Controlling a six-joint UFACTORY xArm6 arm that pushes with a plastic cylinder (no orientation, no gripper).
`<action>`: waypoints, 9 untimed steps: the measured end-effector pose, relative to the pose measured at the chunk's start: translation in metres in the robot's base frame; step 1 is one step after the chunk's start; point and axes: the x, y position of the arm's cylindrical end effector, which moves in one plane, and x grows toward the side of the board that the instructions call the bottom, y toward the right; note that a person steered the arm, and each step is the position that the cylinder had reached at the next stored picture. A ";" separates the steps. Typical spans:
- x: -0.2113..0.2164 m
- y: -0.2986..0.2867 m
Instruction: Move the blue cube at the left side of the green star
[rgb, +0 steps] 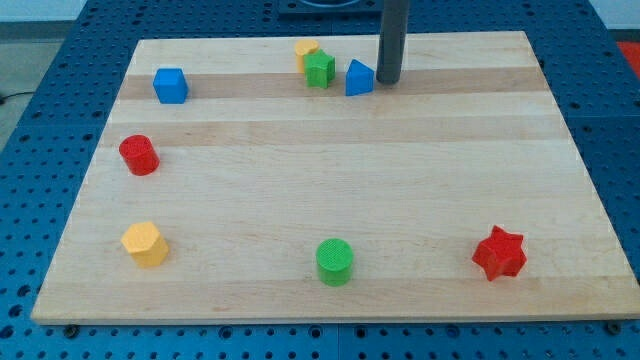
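The blue cube (170, 85) sits near the top left of the wooden board (330, 180). The green star (320, 69) is at the top middle, far to the cube's right. A yellow block (306, 52) touches the star from behind on its left. A second blue block (359, 77), with a pointed top, sits just right of the star. My tip (388, 81) rests on the board right next to this pointed blue block's right side, far from the blue cube.
A red cylinder (139, 155) is at the left edge below the blue cube. A yellow hexagonal block (145, 244) is at the bottom left, a green cylinder (335, 261) at the bottom middle, and a red star (499, 253) at the bottom right.
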 end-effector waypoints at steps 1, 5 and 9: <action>0.004 -0.057; 0.131 -0.116; 0.107 -0.284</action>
